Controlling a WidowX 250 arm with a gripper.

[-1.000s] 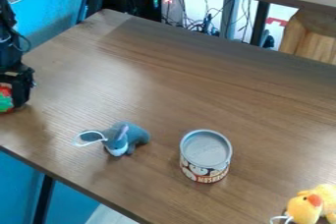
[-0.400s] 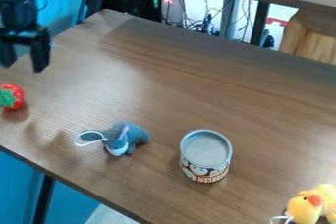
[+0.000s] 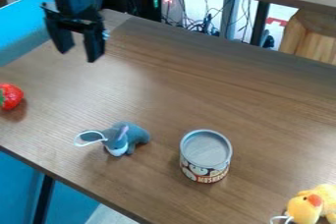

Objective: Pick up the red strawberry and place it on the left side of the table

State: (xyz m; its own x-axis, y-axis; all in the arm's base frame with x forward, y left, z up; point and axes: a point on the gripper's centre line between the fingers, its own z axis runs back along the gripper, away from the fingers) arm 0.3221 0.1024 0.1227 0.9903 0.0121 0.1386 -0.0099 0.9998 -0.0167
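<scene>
Wooden table (image 3: 197, 85) carries the can (image 3: 205, 150), and beyond it the claw (image 3: 79, 55) hangs wide open and empty, withdrawing from the strawberry set down on the left, so next calls for simply moving clear.

Runs open across the far half of the table (image 3: 216, 78). Narrows between donkey (image 3: 136, 132) and tin (image 3: 206, 155); widens left toward strawberry (image 3: 13, 96). Obstructed lower right by duck (image 3: 306, 209).

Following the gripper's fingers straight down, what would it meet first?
The gripper would probably meet bare tabletop first; the red strawberry toy and grey plush animal look off that line, though depth is unclear.
</scene>
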